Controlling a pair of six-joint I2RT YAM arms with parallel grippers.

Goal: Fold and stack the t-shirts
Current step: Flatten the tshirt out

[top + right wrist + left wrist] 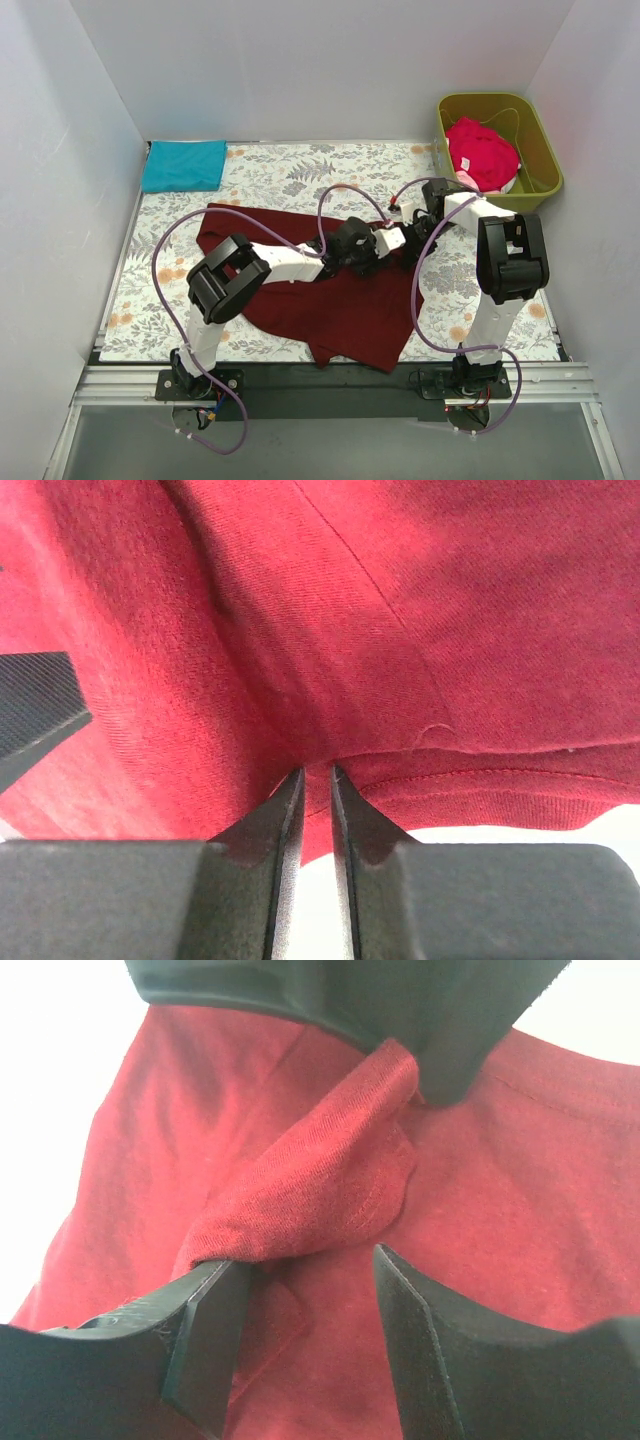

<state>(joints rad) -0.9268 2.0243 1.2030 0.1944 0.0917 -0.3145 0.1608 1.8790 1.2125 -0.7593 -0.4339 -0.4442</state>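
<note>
The dark maroon t-shirt (340, 300) lies spread and rumpled across the middle of the table. My right gripper (310, 772) is slightly open at a hemmed edge of the maroon shirt (400, 630). It meets my left gripper (362, 262) (380, 248) over the shirt's right part, and the right gripper comes in from the right. My left gripper (305, 1260) is open, and a raised fold of the maroon shirt (300, 1190) runs from its left finger (200, 1330) up to the right gripper's fingertips. The teal t-shirt (183, 165) lies folded at the far left. The red-pink t-shirt (482, 150) is bunched in the tub.
The olive-green tub (545, 150) stands at the far right corner. The floral tablecloth (290, 170) covers the table. White walls enclose the left, back and right. Purple cables loop over both arms.
</note>
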